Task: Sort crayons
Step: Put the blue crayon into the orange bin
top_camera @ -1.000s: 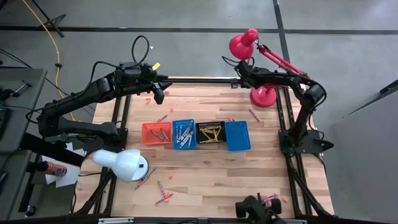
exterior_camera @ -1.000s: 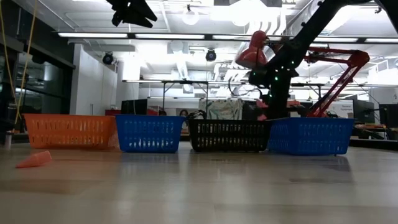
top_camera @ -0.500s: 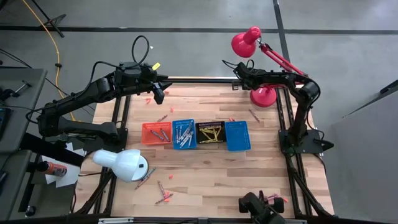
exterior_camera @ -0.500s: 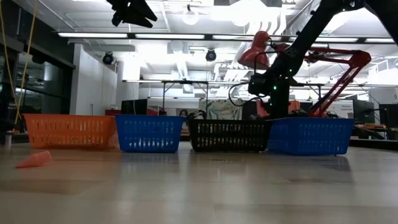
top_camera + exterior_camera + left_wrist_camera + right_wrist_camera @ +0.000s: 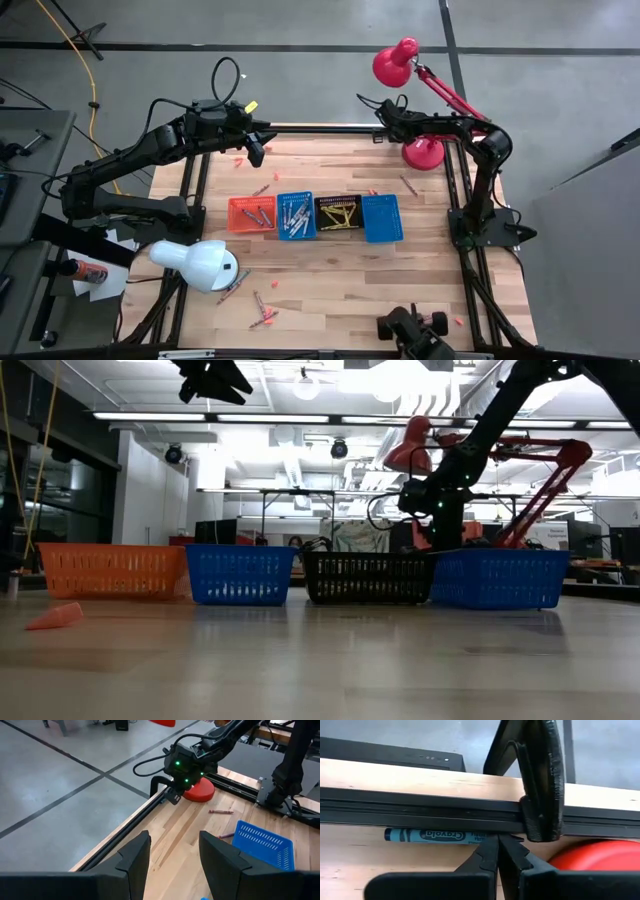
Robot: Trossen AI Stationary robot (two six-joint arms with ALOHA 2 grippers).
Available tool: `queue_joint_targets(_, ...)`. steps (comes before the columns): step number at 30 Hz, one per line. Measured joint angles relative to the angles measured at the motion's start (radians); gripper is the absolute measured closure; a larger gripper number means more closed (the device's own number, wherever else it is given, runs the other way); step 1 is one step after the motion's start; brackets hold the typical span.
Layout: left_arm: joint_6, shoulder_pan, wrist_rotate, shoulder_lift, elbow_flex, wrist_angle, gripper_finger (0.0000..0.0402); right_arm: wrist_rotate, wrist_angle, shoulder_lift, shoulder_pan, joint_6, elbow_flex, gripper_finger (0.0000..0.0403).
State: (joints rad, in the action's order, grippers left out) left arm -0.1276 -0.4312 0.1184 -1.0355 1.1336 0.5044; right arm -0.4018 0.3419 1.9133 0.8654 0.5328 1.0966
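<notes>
Right gripper, fingers pressed together and empty, noses at a blue paper-wrapped crayon just ahead, wedged against the black rail, likely to nudge it free. Left gripper hangs spread apart, waiting.

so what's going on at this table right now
A two-armed robot is sorting crayons into a row of mesh baskets. The right gripper, shut, is at the far table edge by the red lamp base, its tips against a blue crayon lying along the black rail. The left gripper hangs open, empty, over the far left edge.
</notes>
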Motion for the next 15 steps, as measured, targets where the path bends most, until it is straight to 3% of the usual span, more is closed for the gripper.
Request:
queue_joint_targets(9, 0.000, 0.000, 0.000, 0.000, 0.000, 0.000, 0.0245, 0.109, -0.050, 0.028, -0.081, -0.100, 0.005, 0.0403)
queue_joint_targets(15, 0.000, 0.000, 0.000, 0.000, 0.000, 0.000, 0.0245, 0.195, 0.022, 0.006, -0.165, -0.187, 0.005, 0.0403)
